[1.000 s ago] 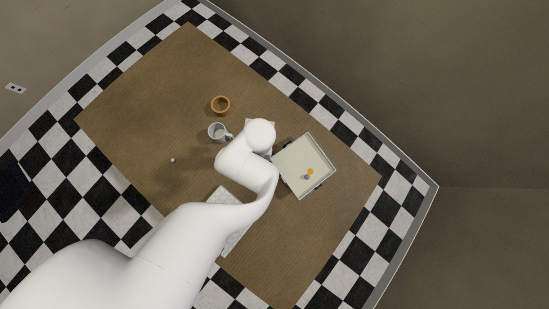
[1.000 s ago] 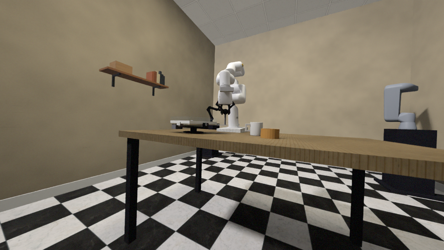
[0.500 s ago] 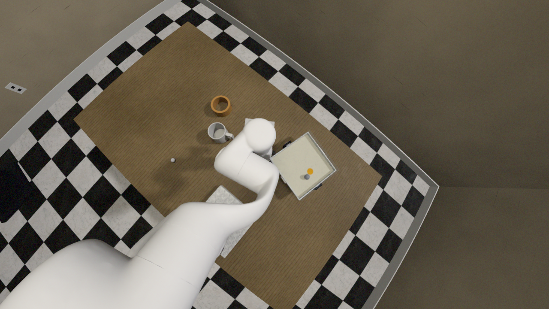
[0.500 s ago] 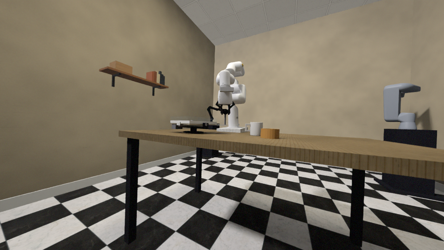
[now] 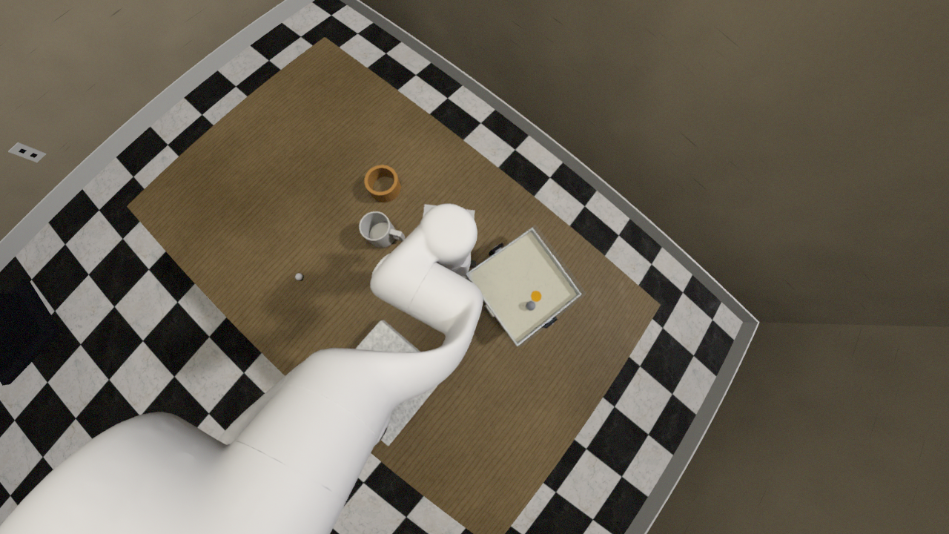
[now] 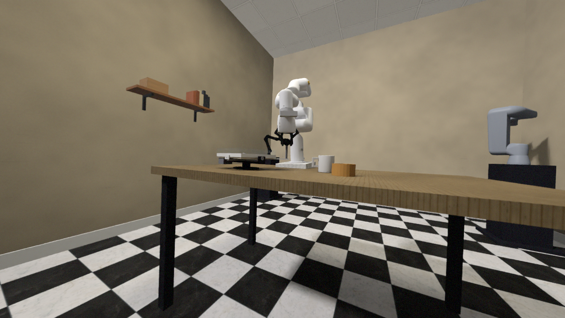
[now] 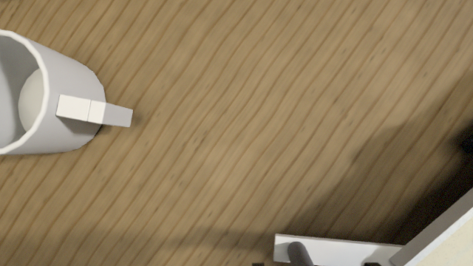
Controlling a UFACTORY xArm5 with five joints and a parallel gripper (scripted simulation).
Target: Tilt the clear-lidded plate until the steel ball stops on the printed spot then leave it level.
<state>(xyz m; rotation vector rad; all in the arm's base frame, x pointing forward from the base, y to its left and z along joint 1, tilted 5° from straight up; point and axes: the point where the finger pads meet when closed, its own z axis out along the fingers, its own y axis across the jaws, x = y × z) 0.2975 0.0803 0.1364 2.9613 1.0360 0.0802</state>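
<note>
The gripper (image 6: 283, 139) clamps a grey handle peg (image 7: 298, 254) on the clear-lidded plate (image 5: 509, 265) near the table's (image 5: 232, 199) far edge. Its steel ball (image 5: 530, 305) rests just beside the orange spot (image 5: 536, 295).

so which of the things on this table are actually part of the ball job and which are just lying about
Part of the job:
- clear-lidded plate
- steel ball, just beside the spot
- printed orange spot
- gripper, shut on the plate's grey handle

Just lying about:
- white mug
- orange ring
- small loose ball on the table top, apart from the plate
</note>
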